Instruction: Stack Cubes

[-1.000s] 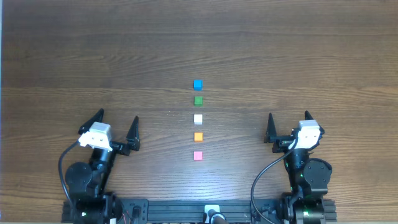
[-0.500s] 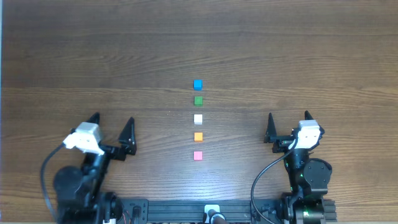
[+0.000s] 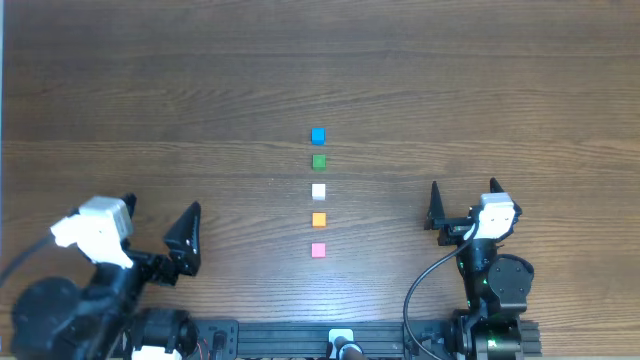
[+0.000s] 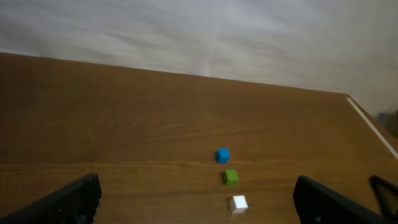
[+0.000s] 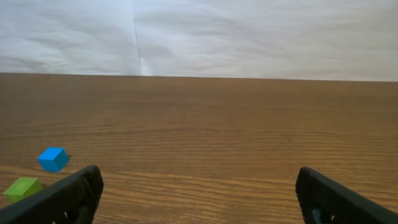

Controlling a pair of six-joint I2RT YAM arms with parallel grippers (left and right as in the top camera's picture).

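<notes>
Black-fingered and spread wide with nothing held: left gripper point(image 3: 158, 225), swung out leftward and back toward its base within the last second.

Same wide, empty stance at the right gripper point(image 3: 465, 200), unmoved. Farther out, mid-table between both arms, in a spaced and untouched column: pink cube point(image 3: 318, 250) nearest, then orange cube point(image 3: 319, 219), white cube point(image 3: 319, 191), green cube point(image 3: 319, 162), blue cube point(image 3: 318, 136). No stacking begun; likely mere repositioning before a first pick.

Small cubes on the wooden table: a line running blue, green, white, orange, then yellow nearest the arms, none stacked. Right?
No: in the top view the one nearest the arms is a small pink cube, not yellow. The rest holds.
</notes>
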